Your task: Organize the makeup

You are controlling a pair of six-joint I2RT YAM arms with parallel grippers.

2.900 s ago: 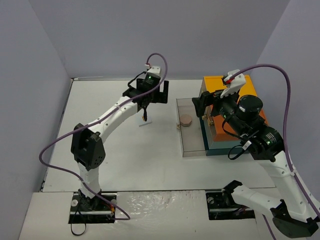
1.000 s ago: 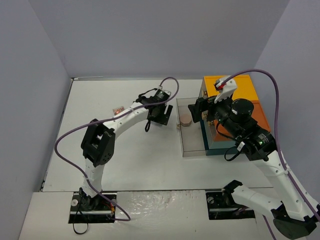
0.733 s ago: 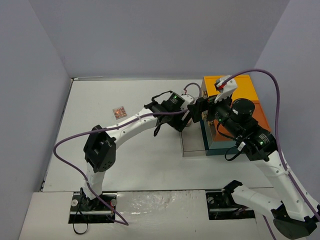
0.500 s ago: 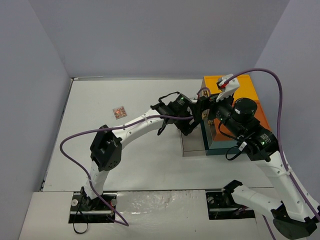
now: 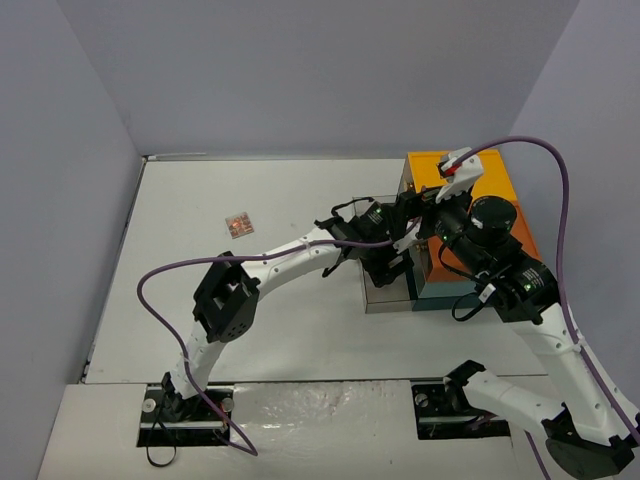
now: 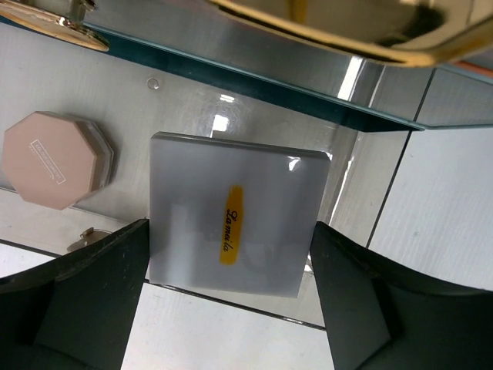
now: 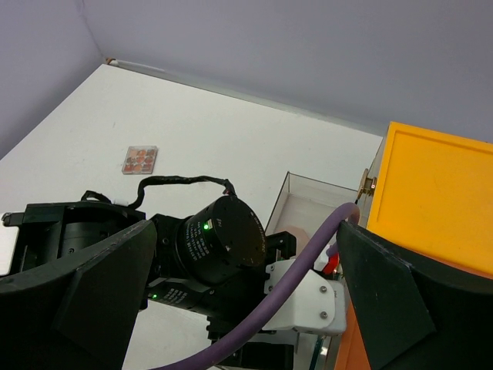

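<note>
You have a pale grey-white card [image 6: 235, 223] with a yellow-orange stripe carrying dark script, and beside it a dusty pink compact [image 6: 54, 158] with a paler label. The palette [image 5: 238, 224] shows pink and reddish squares against the white bench [image 5: 200, 300]. The box [image 5: 485, 185] is orange over teal.

The white table [image 5: 300, 325] under my arms carries a small pink-squared palette [image 5: 238, 224] well to my left and the orange-and-teal box [image 5: 500, 180] on my right
</note>
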